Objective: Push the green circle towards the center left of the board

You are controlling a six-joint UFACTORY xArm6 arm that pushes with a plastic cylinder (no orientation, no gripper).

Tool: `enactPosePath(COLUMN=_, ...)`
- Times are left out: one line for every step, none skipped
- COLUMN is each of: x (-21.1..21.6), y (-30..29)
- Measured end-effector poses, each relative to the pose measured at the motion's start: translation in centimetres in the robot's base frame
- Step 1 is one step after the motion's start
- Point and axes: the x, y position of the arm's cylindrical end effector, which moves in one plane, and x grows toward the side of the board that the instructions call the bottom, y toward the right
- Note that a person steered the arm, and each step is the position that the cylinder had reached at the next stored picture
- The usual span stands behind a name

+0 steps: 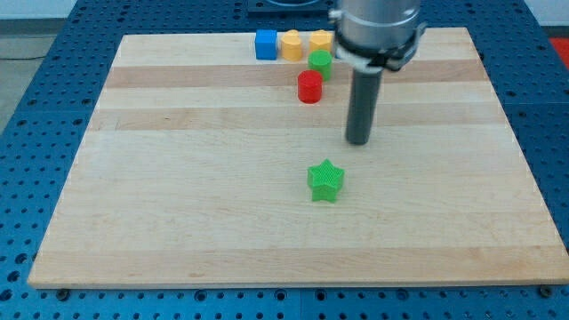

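Observation:
The green circle (320,64) sits near the view's top, just above and right of the red circle (309,87). My tip (358,141) rests on the board to the right of and below both, well apart from them. The green star (325,180) lies below and left of my tip. The rod rises from the tip to the grey arm head at the view's top.
A blue cube (266,44) and two yellow blocks (291,44) (320,40) line the board's top edge. The wooden board (178,204) lies on a blue perforated table.

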Motion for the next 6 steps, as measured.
enactPosePath(x=-6.1, y=1.2)
enactPosePath(x=-11.6, y=1.1)
enactPosePath(x=-13.5, y=-1.8)
enactPosePath(x=-13.4, y=-7.3)
enactPosePath(x=-12.9, y=-13.5)
enactPosePath(x=-11.3, y=-19.5)
